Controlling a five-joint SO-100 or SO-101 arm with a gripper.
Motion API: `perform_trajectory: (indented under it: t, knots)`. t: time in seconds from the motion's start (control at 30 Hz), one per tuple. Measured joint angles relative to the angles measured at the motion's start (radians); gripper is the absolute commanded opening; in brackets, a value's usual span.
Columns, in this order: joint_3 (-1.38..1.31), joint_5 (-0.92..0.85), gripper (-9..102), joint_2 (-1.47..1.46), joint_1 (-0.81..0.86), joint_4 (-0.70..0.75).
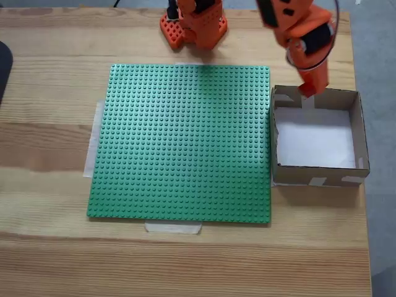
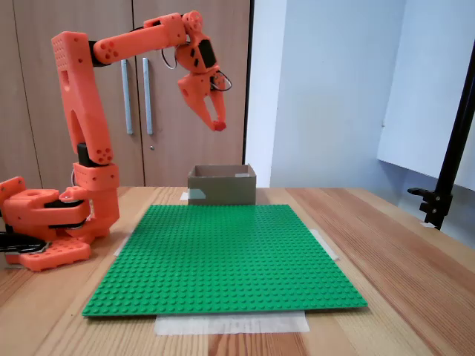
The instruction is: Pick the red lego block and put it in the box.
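Holding the red lego block [image 2: 220, 126] pinched at its fingertips above the box [image 1: 359, 133], gripper [image 2: 217, 123] grips a light, rigid, slick brick, best clamped across flat sides

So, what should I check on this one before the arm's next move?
1. Red lego block in the gripper: ok, pinched at the fingertips.
2. Gripper raised above the box: ok, well above its walls.
3. Gripper centred over the box: cannot tell; in the fixed view from above it sits by the far wall.
4. Box open, white bottom bare: ok.
5. Box beside the green baseplate: ok.
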Motion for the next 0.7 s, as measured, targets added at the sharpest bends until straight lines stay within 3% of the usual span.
perform_trajectory:
  t: [0.7]
  knots:
    - [-0.002,0.011,4,-0.212,-0.06,-0.081]
